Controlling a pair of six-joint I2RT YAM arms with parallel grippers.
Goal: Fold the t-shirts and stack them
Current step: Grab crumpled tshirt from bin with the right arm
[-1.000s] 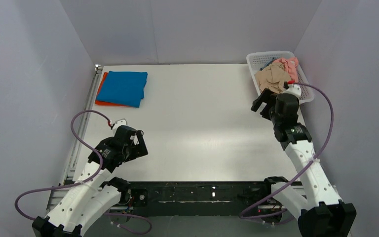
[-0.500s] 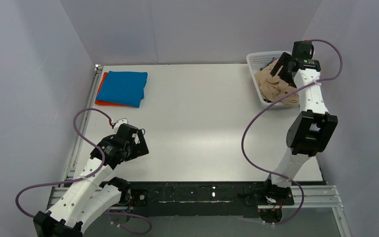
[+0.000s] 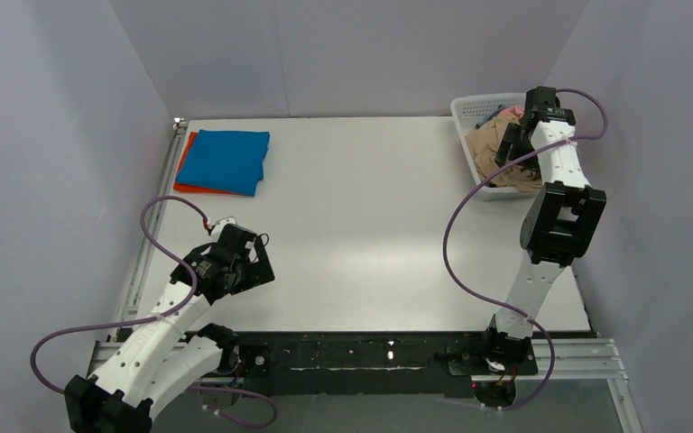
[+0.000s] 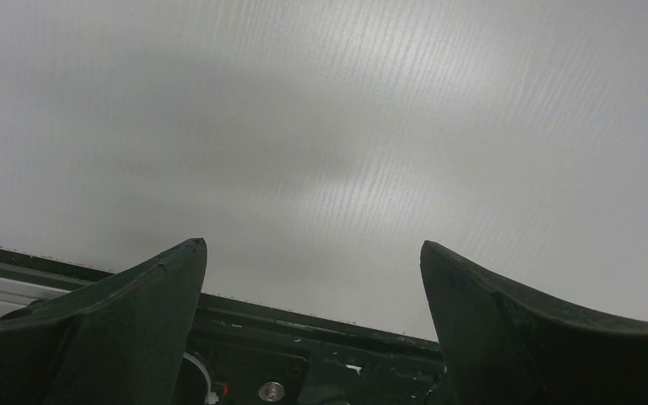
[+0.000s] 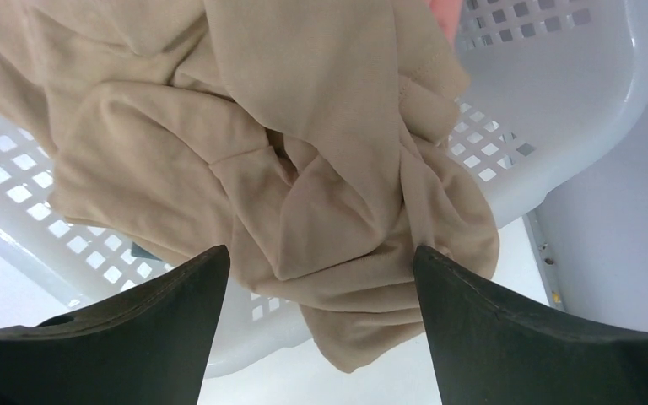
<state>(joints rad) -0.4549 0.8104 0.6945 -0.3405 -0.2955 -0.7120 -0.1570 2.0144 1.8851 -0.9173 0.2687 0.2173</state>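
A folded bright blue t-shirt (image 3: 226,161) lies on a folded orange-red t-shirt (image 3: 186,173) at the table's far left. A crumpled beige-tan t-shirt (image 3: 496,155) (image 5: 304,152) fills the white mesh basket (image 3: 475,109) (image 5: 557,101) at the far right and hangs over its rim. A bit of salmon pink cloth (image 3: 512,112) shows behind it. My right gripper (image 3: 512,142) (image 5: 321,257) hovers open just above the beige-tan t-shirt, its fingers on either side of a bunched fold. Down at the near left, my left gripper (image 3: 254,262) (image 4: 312,253) is open and empty over bare table.
The basket stands against the right wall. Grey walls enclose the table on three sides. Purple cables loop from both arms. A black rail (image 3: 379,347) runs along the near edge between the arm bases.
My right arm swung up from the table's right side over the basket and has come down onto the beige-tan t-shirt, its jaws narrowing slightly. The left arm has barely shifted.
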